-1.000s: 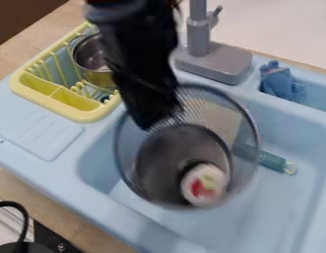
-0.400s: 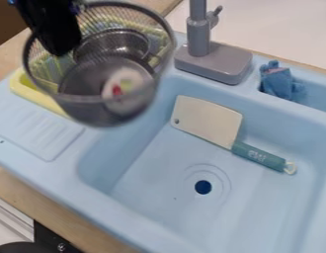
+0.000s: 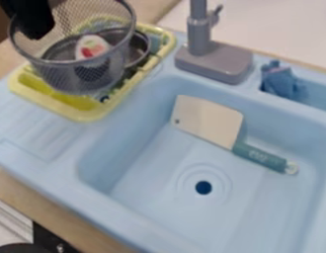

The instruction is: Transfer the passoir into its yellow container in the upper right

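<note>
A black robotic gripper [image 3: 37, 33] is hanging at the upper left of the camera view, pinching the rim of a wire-mesh strainer [image 3: 78, 76]. The round strainer is sitting just below and to the right of the fingertips, its open mouth facing up, and is overlapping a yellow dish rack [image 3: 85, 115]; whether its base is touching the rack cannot be told from this angle. Inside the mesh, to the lower right of the gripper, a rounded white toy [image 3: 92, 46] is showing patches of red and green.

A metal pot [image 3: 140, 47] is resting in the rack, partly behind the strainer and to the right of the gripper. Farther right, a gray faucet [image 3: 215, 62] is standing at the back edge of a light blue sink [image 3: 155, 197]. Well apart from the gripper, down and to the right, a cleaver [image 3: 208, 121] with a pale blade and teal handle is lying in the basin, the handle pointing away from the gripper. A round drain [image 3: 203, 187] is marking the basin floor beyond the blade, toward the camera.

At the far right of the gripper, a blue cloth [image 3: 278, 81] is lying crumpled in a small side compartment. Below the gripper, past the ridged drainboard [image 3: 37, 141], a wooden countertop [image 3: 50, 203] is running along the sink's near edge.
</note>
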Action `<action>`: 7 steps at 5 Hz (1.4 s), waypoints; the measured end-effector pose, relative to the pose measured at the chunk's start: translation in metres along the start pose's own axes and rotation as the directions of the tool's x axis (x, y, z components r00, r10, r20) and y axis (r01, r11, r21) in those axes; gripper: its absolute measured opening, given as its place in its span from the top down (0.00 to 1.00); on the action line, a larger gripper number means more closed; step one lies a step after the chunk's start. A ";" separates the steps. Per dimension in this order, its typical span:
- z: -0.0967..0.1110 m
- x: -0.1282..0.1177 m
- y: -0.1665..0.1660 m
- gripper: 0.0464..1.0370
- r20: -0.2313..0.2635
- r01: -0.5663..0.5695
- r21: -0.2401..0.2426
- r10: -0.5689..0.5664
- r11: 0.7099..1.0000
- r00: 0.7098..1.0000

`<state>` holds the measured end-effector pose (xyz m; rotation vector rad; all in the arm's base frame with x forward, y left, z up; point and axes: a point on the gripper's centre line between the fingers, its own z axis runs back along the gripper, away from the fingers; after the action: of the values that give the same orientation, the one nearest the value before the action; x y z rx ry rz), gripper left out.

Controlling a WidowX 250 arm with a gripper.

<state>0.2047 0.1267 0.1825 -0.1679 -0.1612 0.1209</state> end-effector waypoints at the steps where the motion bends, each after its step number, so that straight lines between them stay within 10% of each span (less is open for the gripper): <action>1: -0.009 0.014 0.016 0.99 0.007 -0.055 -0.006 0.055 0.998 0.998; 4: -0.023 0.054 0.037 0.99 0.038 -0.182 -0.133 0.189 0.974 0.981; 7: -0.041 0.066 0.032 0.99 0.011 -0.173 -0.134 0.176 0.976 0.984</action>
<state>0.2727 0.1605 0.1472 -0.3132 -0.1775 0.2881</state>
